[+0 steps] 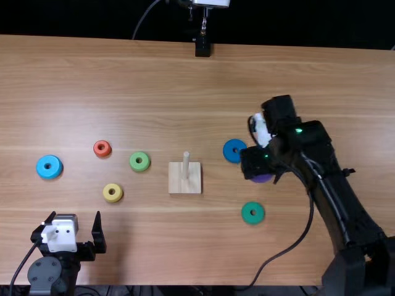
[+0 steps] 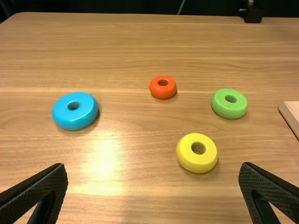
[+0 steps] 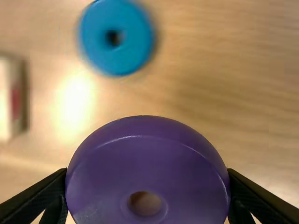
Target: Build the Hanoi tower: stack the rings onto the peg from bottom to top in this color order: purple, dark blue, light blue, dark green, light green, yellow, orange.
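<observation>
Tabletop (image 1: pixel 185 92) meets black background (image 1: pixel 80 18), left tool (image 1: pixel 74 216) spread, right tool (image 1: pixel 264 173) pinching purple ring (image 3: pixel 145 163).

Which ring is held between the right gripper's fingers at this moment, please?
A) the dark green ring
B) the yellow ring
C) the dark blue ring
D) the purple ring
D: the right gripper's fingers press against opposite sides of the purple ring.
</observation>
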Motion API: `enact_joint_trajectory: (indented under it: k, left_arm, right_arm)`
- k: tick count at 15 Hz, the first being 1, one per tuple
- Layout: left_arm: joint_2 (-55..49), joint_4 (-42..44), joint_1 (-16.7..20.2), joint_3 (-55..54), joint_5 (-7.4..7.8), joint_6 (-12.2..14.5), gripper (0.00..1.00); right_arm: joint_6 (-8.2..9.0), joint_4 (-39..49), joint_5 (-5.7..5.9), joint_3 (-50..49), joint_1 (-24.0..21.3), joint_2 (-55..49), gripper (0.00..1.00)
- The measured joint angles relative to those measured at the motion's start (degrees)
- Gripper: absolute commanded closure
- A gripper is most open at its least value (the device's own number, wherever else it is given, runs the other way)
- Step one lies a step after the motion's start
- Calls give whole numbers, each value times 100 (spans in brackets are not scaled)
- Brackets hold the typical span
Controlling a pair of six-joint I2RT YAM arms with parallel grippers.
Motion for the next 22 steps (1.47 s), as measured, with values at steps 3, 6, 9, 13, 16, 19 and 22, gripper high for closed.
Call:
enact_joint_trajectory:
  k: [3, 6, 9, 13, 16, 19, 22]
  left_arm:
    - [0, 2, 0, 0, 0, 4, 0]
    - [0, 0, 0, 0, 0, 0, 0]
    - [0, 2, 0, 0, -4, 2, 0]
    - [0, 0, 0, 0, 0, 0, 0]
    - [0, -2, 0, 0, 0, 4, 0]
    - [0, 2, 0, 0, 0, 7, 0]
    - [0, 0, 0, 0, 0, 0, 0]
  right_arm:
    - [0, -782, -9, 765, 656, -2, 100]
    - [-2, -1357, -15, 1602, 1043, 13, 100]
    - [-2, -1794, -17, 2452, 1392, 313, 100]
    - [2, -1884, -17, 3211, 1729, 872, 100]
    - [2, -1886, -20, 3663, 1821, 1137, 100]
    - [7, -1891, -13, 3866, 1961, 1298, 100]
    - [4, -1888, -17, 4238, 2116, 1617, 100]
